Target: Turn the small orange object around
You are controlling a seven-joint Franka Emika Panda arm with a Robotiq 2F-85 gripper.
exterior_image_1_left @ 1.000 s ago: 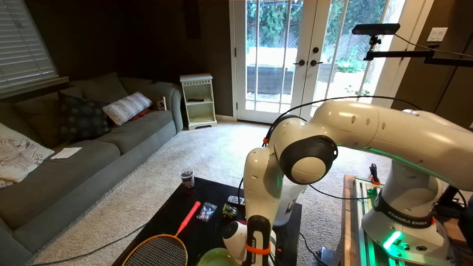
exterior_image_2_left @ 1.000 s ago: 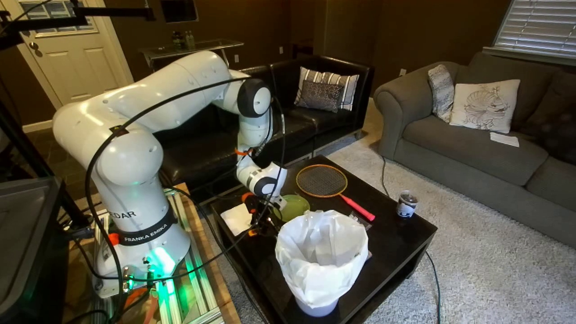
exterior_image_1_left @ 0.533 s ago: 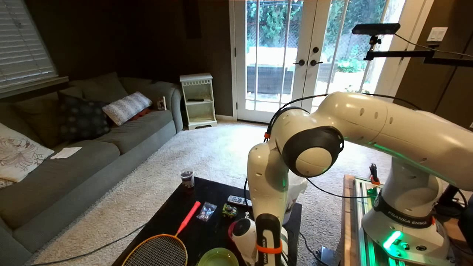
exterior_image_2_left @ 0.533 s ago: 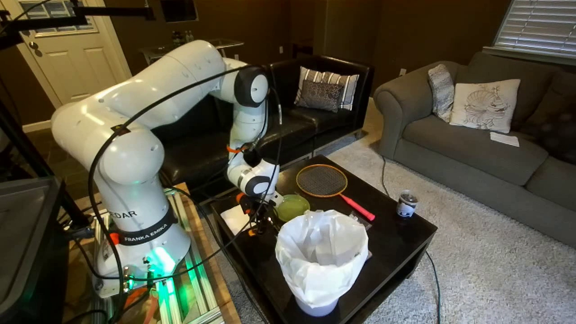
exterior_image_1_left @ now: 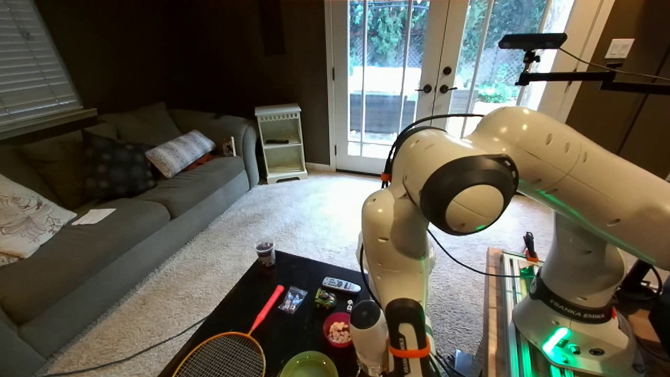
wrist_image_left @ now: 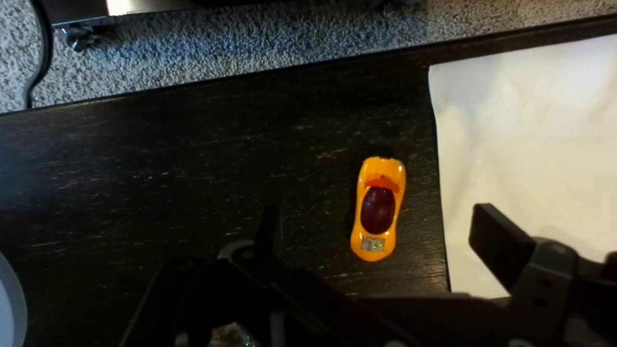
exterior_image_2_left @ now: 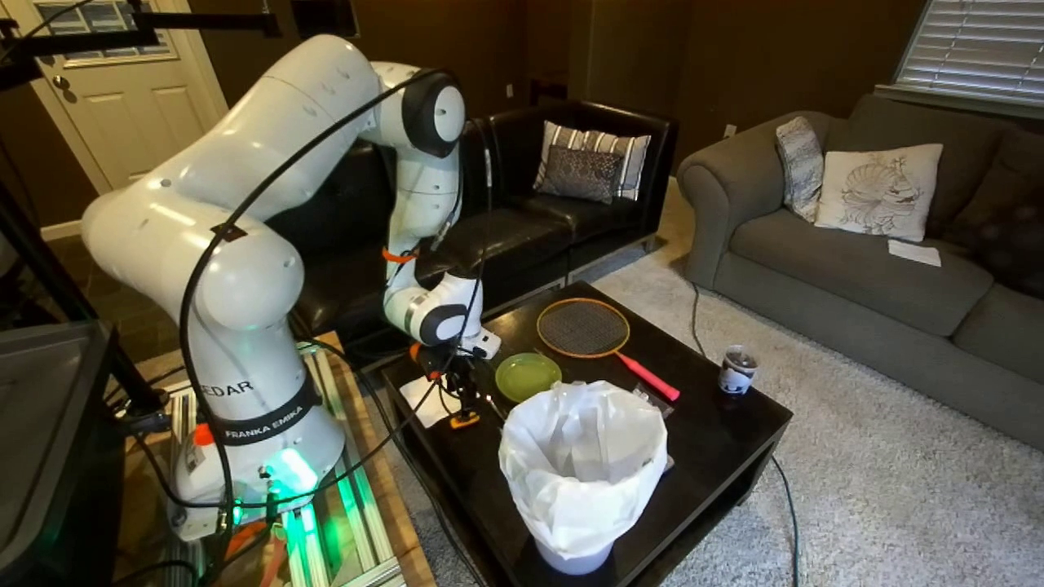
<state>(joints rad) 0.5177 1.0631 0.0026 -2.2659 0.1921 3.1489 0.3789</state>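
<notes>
Orange car [wrist_image_left: 378, 209]: seen between the tips of my end effector [wrist_image_left: 378, 224], room either side.
Tabletop [wrist_image_left: 193, 183]: bare left of the car in my wrist view.
Lined bucket [exterior_image_2_left: 577, 505]: tall obstacle nearby.

In your wrist view, the small orange toy car [wrist_image_left: 378, 212] looks like smooth, glossy plastic, while your gripper [wrist_image_left: 377, 224] is matt, the table [wrist_image_left: 193, 159] shows dark, faintly grained wood, and the white sheet [wrist_image_left: 520, 144] at right is matt, paper or cloth, you cannot tell which. Your arm [exterior_image_2_left: 261, 139] has a smooth, softly glossy shell in both exterior views. In an exterior view, you have a thin, crinkled plastic liner [exterior_image_2_left: 583, 448] in the near bucket [exterior_image_2_left: 575, 558], shiny leather-like upholstery on the far black sofa [exterior_image_2_left: 530, 232], matt cloth on the grey sofa [exterior_image_2_left: 816, 277] at right, and rough-piled carpet [exterior_image_2_left: 897, 440].
</notes>
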